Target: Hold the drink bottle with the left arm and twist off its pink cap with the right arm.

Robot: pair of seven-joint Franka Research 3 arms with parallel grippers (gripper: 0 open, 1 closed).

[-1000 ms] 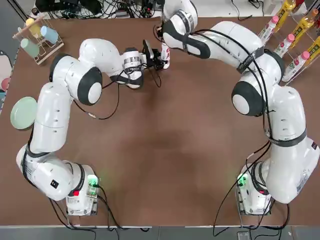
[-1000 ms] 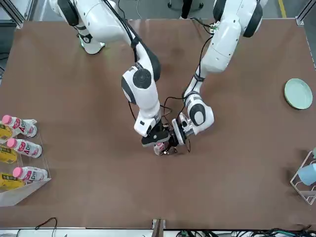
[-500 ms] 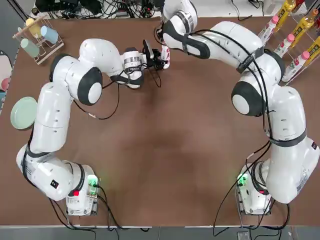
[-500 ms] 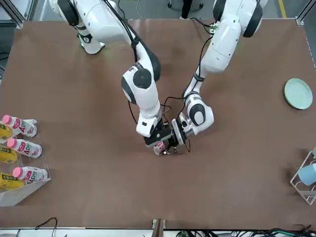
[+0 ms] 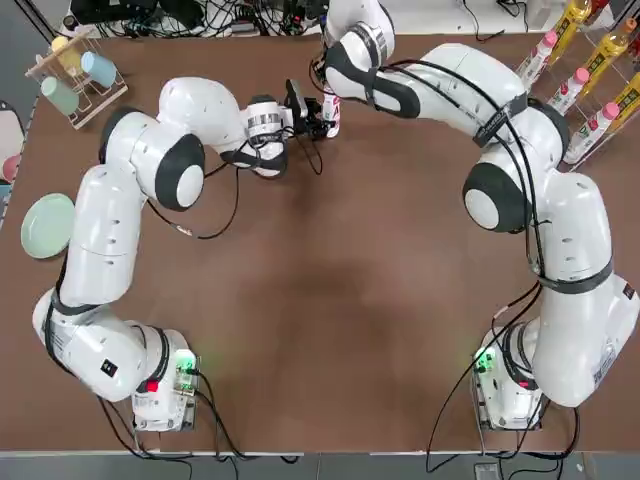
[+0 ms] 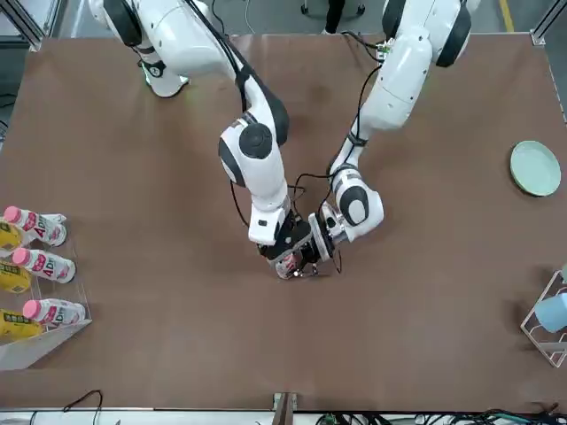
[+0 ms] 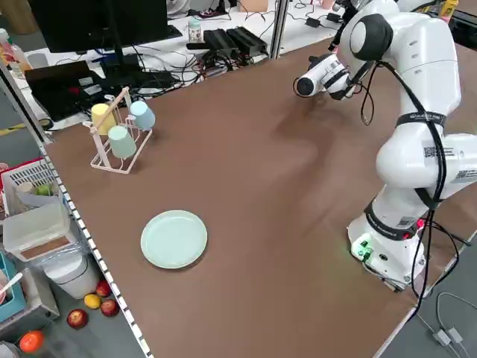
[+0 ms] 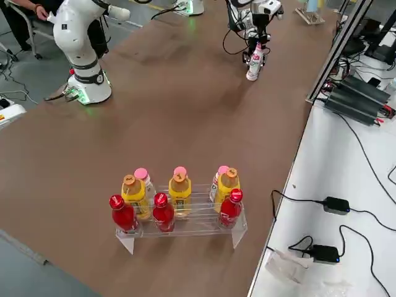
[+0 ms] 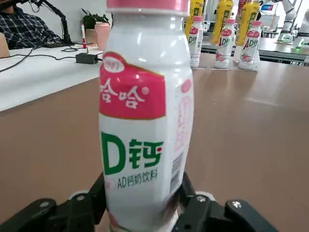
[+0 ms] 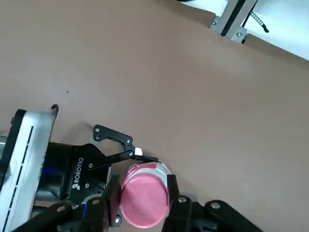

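The drink bottle point(image 9: 145, 121), white with a red-pink label, stands upright on the far middle of the table point(image 5: 330, 110). My left gripper point(image 9: 142, 212) is shut on its lower body, with a black finger point(image 9: 91, 200) on each side. It reaches in from the side point(image 5: 316, 118). The pink cap point(image 10: 144, 200) sits on the neck. From above, my right gripper point(image 10: 142, 198) is shut on the cap, its fingers point(image 10: 175, 193) pressed against the rim. In the front view the right hand point(image 6: 282, 243) covers the bottle's top point(image 6: 288, 264).
A clear rack of yellow, red and pink-capped bottles point(image 8: 179, 204) stands at the table's right edge point(image 5: 590, 70). A pale green plate point(image 5: 47, 226) lies at the left edge. A wire rack of cups point(image 5: 75, 72) occupies the far left corner. Cables and desks lie beyond the far edge.
My right wrist has turned a little over the bottle's top. The bottle and the left gripper have stayed where they were.
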